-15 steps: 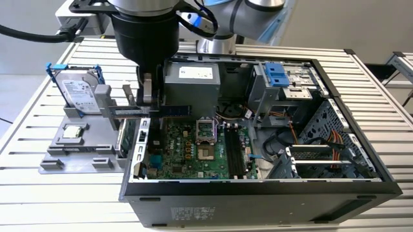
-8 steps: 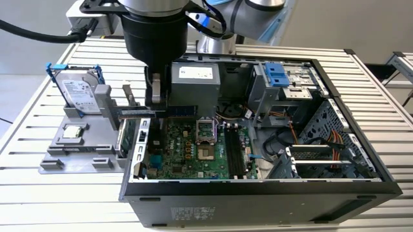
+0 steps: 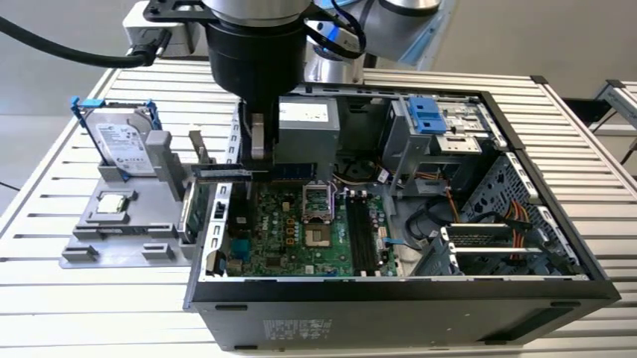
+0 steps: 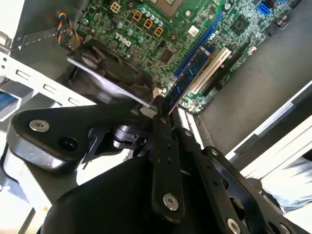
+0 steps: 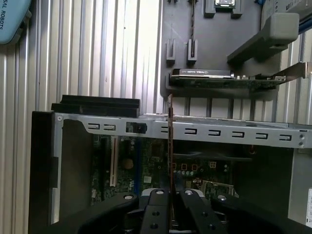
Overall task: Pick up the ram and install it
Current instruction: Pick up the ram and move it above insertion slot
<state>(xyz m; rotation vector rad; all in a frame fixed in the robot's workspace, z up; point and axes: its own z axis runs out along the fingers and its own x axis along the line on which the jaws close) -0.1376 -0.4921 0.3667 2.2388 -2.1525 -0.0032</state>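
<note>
Ram is clenched in the fingers of the gripper, left of centre in the exterior view, over the case wall and well apart from the memory slots. Judgement: the stick should sit level and parallel to 1 slot. First wrist view gives its edge-on line; the exterior view gives its place.

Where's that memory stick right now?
The ram is clamped in the hand, above the wall of the open computer case on the exterior view's left, beside the grey holder.
</note>
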